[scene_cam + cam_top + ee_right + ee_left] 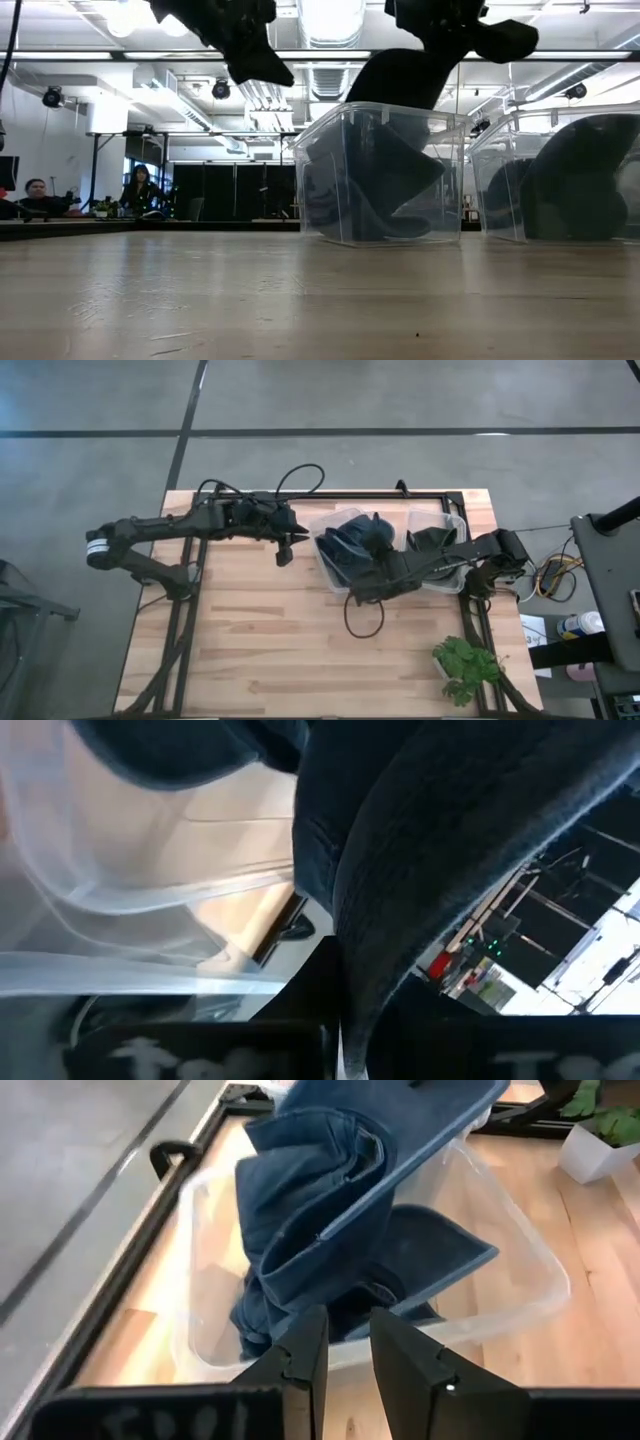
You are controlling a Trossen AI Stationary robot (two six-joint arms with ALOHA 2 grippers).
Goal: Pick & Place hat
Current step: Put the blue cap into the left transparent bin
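The hat [330, 1210] is blue denim with a flat brim. It is tilted over the clear plastic bin [520, 1295], brim up, with its crumpled crown hanging down inside the walls. The high view shows the hat [352, 545] in the bin [325, 570] and the low view shows the hat [385, 150] from the side. My right gripper [345, 1020] is shut on the hat and sits at the bin's near side [372, 575]. My left gripper [347, 1350] waits narrowly open and empty just left of the bin [285, 550]. More dark cloth [440, 1250] lies on the bin's floor. My right gripper pinches the hat's brim [440, 880] between its two fingers, the edge running back between them. The brim [400, 75] is lifted above the bin's rim and slants upward. The crown [370, 185] hangs below it inside the bin, reaching down toward the floor.
A second clear bin [440, 545] with a dark hat [575, 180] stands directly right of the first. A small potted plant [465, 665] sits at the table's near right corner. A black cable loop [365, 615] lies near the right gripper. Bare wood [260, 640] spreads across the near left.
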